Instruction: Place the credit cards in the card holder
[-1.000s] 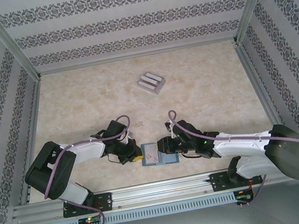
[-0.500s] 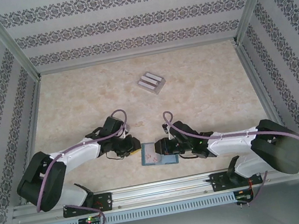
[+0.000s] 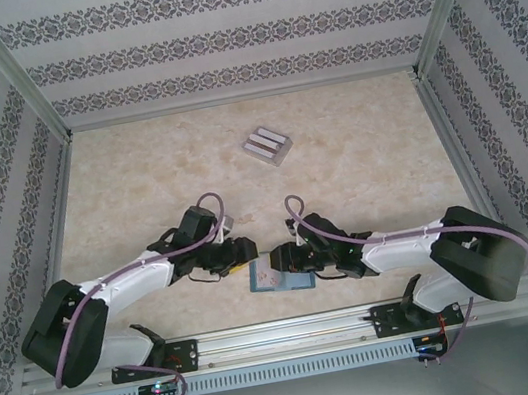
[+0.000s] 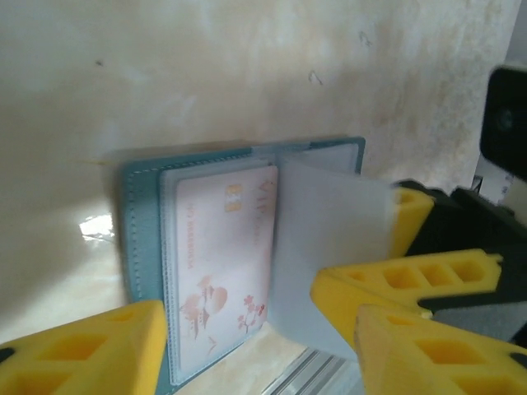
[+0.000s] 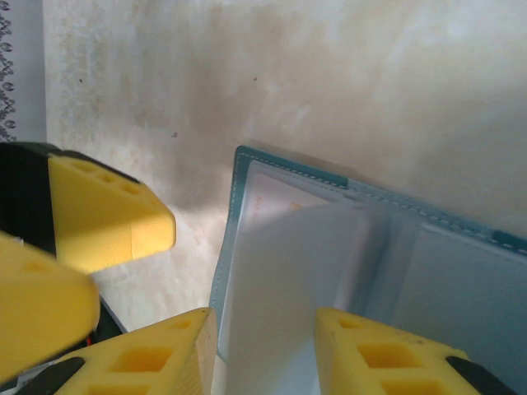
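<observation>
Teal card holder (image 3: 278,278) open, credit cards (image 3: 267,145) well beyond it.
My left fingers (image 4: 90,346) gape; right fingers (image 5: 387,354) apart, perhaps brushing its leaf (image 5: 288,271).

Print on one card, only "VIP" legible
The pale card (image 4: 222,255) in a clear pocket of the card holder (image 4: 142,247) bears pinkish-red print: a line of small letters along one edge, a few larger characters near its top corner, and small flower-like drawings, all too blurred to read but the larger "VIP"; the grey cards (image 3: 267,145) far out on the worktop (image 3: 139,178) are too small to tell any lettering
</observation>
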